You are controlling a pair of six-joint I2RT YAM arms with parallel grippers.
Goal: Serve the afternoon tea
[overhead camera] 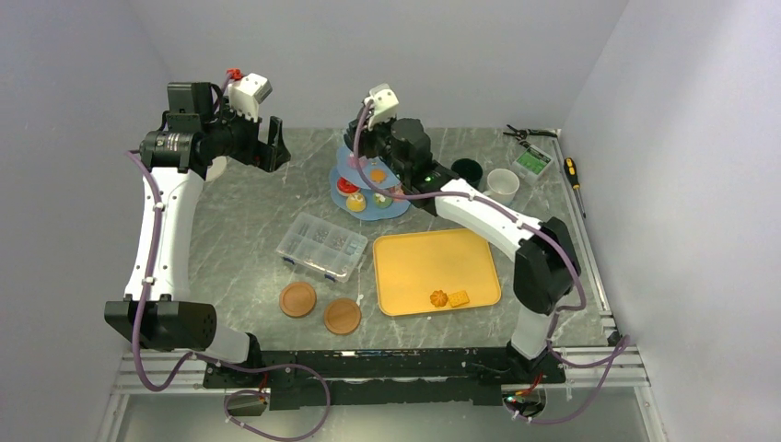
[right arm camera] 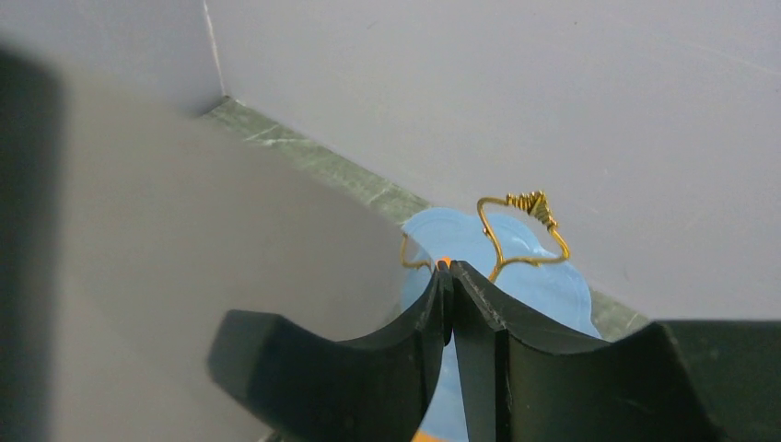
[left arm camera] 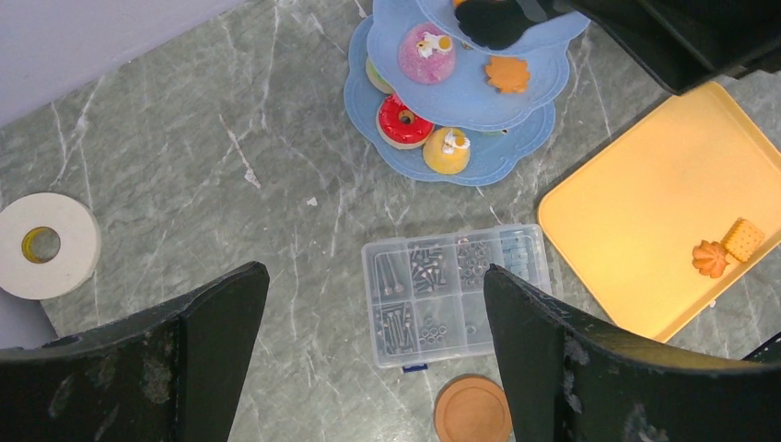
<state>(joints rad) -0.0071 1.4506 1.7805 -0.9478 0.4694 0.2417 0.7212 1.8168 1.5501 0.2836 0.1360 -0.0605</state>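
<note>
The light-blue three-tier stand point(overhead camera: 368, 191) stands at the back of the table, its gold loop point(right arm camera: 520, 216) close ahead in the right wrist view. Its tiers carry a pink cake point(left arm camera: 425, 53), an orange biscuit point(left arm camera: 507, 74), a red doughnut point(left arm camera: 403, 120) and a yellow cake point(left arm camera: 447, 150). My right gripper point(overhead camera: 373, 138) hovers over the top tier, shut on the black tongs point(right arm camera: 479, 350). The tong tips meet, with an orange speck point(right arm camera: 443, 263) showing at them. My left gripper point(left arm camera: 373, 273) hangs high at the back left, open and empty. Two biscuits point(overhead camera: 447, 298) lie on the yellow tray point(overhead camera: 414, 258). A dark-green mug point(overhead camera: 468, 171) and a white mug point(overhead camera: 503, 184) stand right of the stand.
A clear compartment box point(overhead camera: 322, 245) of screws lies left of the tray, with two round wooden coasters point(overhead camera: 297, 299) point(overhead camera: 342, 316) in front of it. A tape roll point(left arm camera: 46, 245) sits at the far left. Pliers point(overhead camera: 525, 134) and a screwdriver point(overhead camera: 573, 170) lie at the back right.
</note>
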